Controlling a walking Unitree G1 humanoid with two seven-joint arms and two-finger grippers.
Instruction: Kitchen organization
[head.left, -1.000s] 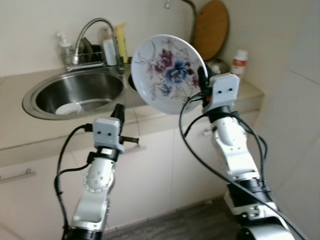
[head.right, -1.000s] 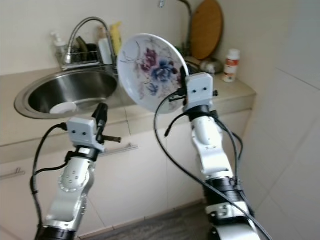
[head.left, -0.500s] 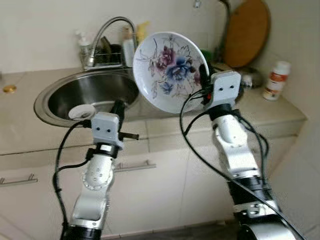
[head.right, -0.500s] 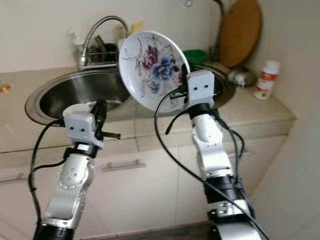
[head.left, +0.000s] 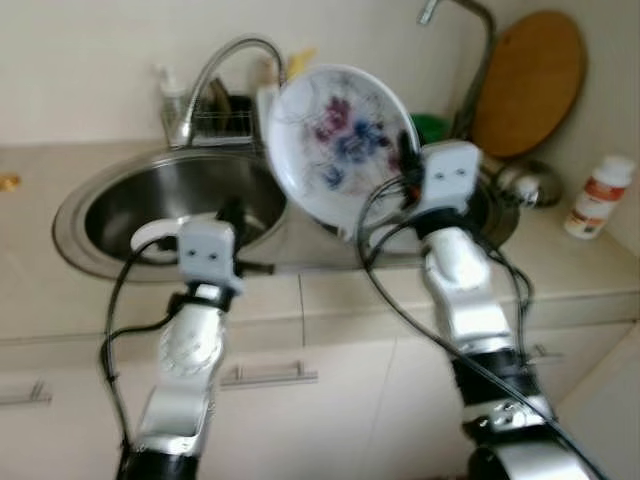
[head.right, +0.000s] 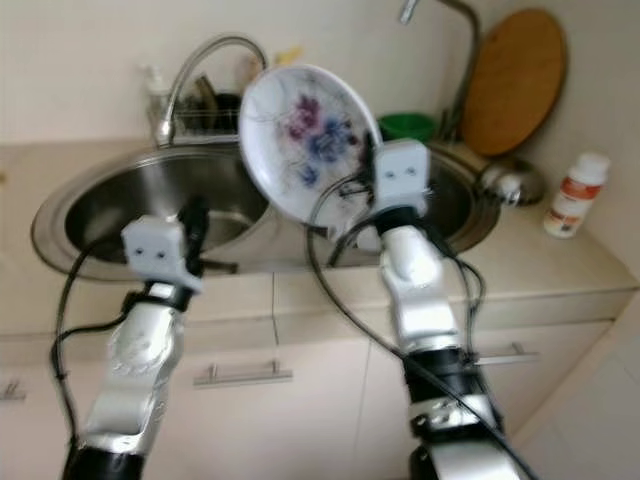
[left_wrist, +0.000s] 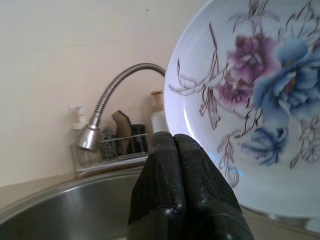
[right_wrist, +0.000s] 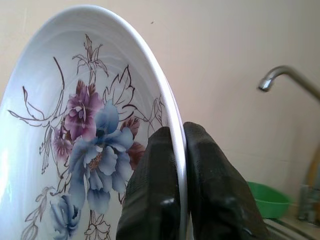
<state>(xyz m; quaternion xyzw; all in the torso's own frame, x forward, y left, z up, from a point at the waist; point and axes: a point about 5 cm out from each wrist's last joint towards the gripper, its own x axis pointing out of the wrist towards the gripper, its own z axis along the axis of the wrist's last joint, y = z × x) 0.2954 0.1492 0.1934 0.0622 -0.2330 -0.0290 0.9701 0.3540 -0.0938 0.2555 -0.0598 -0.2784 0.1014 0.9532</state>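
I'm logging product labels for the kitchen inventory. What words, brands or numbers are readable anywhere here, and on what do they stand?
No text can be read.
White bottle with a red label on the counter: print too small and blurred.
Clear pump bottle behind the steel sink: no legible label.
Round white plate with purple and blue flowers, held in the right gripper: flowers, no lettering.

Moving both arms forward; right gripper (right_wrist: 181, 165) fingers clamping a rim, left gripper (left_wrist: 175, 145) fingers pressing together, empty.
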